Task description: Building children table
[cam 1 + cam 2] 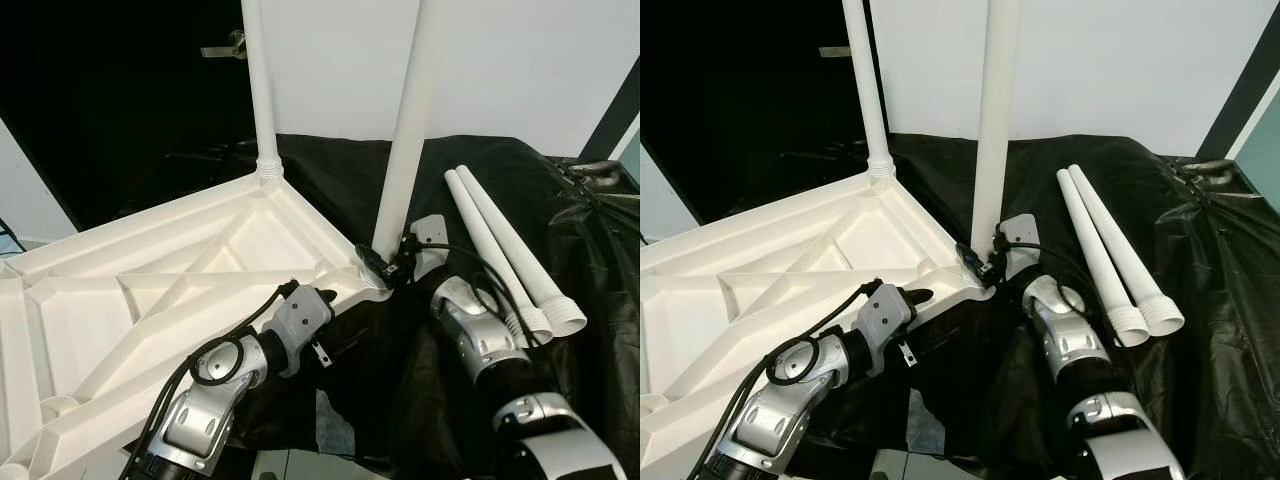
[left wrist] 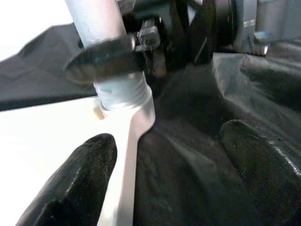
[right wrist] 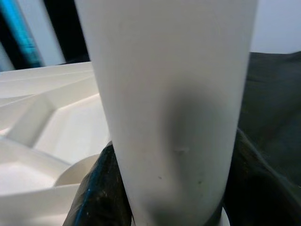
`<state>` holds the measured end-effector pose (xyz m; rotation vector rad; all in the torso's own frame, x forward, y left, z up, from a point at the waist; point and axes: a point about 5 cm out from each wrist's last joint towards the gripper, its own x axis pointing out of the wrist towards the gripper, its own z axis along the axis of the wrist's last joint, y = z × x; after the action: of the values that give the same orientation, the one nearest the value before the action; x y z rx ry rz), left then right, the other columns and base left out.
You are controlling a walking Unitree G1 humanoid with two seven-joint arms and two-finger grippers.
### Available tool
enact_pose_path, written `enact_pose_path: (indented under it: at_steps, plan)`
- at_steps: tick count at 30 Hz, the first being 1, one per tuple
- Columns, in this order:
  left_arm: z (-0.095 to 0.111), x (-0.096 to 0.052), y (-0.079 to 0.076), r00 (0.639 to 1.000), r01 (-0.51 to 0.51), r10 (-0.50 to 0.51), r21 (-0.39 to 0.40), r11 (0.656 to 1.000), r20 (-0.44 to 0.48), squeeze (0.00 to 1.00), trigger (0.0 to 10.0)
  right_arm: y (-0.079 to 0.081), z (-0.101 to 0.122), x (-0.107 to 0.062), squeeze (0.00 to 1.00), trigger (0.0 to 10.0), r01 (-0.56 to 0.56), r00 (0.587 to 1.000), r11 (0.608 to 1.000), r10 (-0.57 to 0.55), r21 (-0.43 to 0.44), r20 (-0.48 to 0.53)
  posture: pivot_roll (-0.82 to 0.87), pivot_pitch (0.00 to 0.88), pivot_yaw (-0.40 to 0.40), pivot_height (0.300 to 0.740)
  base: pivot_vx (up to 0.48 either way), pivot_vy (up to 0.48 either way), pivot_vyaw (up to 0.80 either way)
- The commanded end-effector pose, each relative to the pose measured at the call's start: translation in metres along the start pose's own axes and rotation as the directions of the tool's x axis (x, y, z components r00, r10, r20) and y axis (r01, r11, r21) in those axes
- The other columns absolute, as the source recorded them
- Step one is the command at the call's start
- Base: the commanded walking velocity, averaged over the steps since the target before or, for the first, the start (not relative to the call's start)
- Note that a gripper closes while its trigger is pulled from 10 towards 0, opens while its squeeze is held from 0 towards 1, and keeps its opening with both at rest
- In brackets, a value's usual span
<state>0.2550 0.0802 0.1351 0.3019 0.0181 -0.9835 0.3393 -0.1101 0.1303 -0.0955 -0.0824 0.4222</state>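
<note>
Eye view: tabletop upside down on black sheet; right gripper clamped on near leg at its corner socket. Two spare legs lie beside that corner. Left wrist view: left gripper fingers apart just below the socket, thread still showing, so keep the leg plumb and twist until seated.

The two upright legs, the far leg and the near leg, run out past the top edge of both eye views, so their upper ends cannot be seen. The upturned tabletop is cut off at the left and bottom edges, its other corners out of sight. The base of the near leg is partly covered by the right gripper, and its seat in the corner socket cannot be judged. In the right wrist view the leg is a blurred white column, with the fingers mostly hidden behind it. In the left wrist view the left gripper's fingertips are soft, out-of-focus dark shapes.
</note>
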Motion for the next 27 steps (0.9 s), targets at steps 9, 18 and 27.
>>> enact_pose_path:
  at_steps: [9, 18, 27]
  plan:
    - [0.000, 0.001, 0.005, 0.999, -0.040, 0.040, 0.014, 0.999, -0.002, 0.00, 10.0, 0.022, -0.013, -0.008, 0.00, 10.0, 0.304, 0.949, 0.952, -0.300, 0.036, -0.094, 0.07, 0.000, 0.008, 0.740, 0.000, 0.000, 0.00]
    - [0.002, 0.004, 0.008, 0.999, -0.041, 0.041, 0.023, 0.999, 0.004, 0.00, 10.0, 0.017, -0.005, -0.009, 0.00, 10.0, 0.305, 0.951, 0.952, -0.304, 0.007, -0.051, 0.07, 0.000, 0.013, 0.740, 0.000, 0.000, 0.00]
    - [0.002, 0.000, 0.007, 0.999, -0.036, 0.036, 0.031, 0.999, -0.002, 0.00, 10.0, 0.006, 0.002, -0.012, 1.00, 10.0, 0.309, 0.951, 0.951, -0.308, -0.001, -0.029, 0.07, 0.000, 0.012, 0.740, 0.000, 0.000, 0.00]
